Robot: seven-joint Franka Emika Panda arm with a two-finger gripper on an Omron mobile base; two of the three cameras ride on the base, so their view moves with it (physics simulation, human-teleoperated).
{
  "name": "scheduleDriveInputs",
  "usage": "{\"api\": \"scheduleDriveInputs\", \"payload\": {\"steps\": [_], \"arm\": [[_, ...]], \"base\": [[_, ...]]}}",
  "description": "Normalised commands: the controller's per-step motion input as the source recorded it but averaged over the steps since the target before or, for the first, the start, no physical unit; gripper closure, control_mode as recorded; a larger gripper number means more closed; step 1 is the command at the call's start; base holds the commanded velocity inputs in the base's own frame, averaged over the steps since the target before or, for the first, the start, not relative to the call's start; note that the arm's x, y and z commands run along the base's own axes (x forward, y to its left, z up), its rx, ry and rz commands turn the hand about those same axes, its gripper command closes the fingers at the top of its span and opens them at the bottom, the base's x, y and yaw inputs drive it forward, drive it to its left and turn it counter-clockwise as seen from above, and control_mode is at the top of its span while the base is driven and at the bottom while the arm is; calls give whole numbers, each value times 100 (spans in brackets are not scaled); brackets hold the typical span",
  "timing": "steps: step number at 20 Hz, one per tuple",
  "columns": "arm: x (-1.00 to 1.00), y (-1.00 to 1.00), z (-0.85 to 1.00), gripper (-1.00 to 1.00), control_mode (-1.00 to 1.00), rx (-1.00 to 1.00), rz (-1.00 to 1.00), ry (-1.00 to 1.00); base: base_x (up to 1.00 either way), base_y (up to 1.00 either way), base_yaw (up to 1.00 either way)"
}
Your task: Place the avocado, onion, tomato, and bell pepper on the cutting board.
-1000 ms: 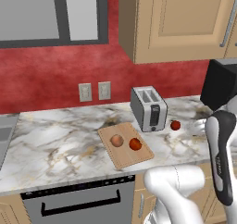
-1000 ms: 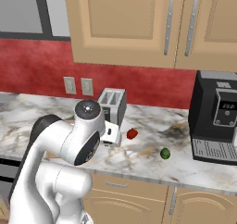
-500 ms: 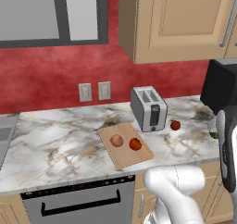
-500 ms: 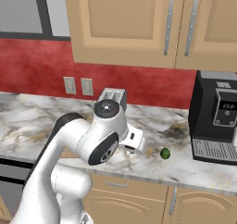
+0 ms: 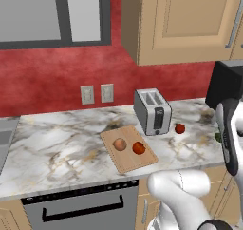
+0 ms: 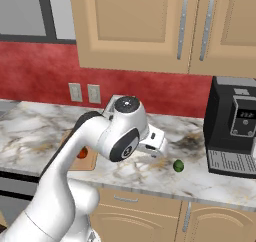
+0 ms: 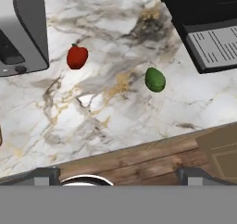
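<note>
Two of four already on board (image 5: pixel 129 149): onion (image 5: pixel 119 144) and tomato (image 5: pixel 138 148). Pepper (image 7: pixel 77 57) waits on counter (image 7: pixel 97 112) beside toaster (image 7: pixel 21 28); avocado (image 7: pixel 155 79) lies near coffee machine (image 7: pixel 203 21), well apart from board. Our gripper (image 6: pixel 156 145) hangs above counter, jaws spread wide, nothing held. We judge avocado next: centre over it, descend straight, straddle its narrow width, close gently so smooth skin doesn't squirt free.
</note>
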Motion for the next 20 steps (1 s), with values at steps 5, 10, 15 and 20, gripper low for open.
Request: {"api": "scheduleDriveInputs", "payload": {"steps": [5,10,15,20], "arm": [[49,-19,-12,-100,-100,0,1,5],[45,-30,-15,-100,-100,0,1,5],[23,-29,-14,-100,-100,0,3,2],[4,-31,-25,-100,-100,0,7,0]], "base": [[0,0,0],[0,0,0],[0,0,0],[0,0,0]]}}
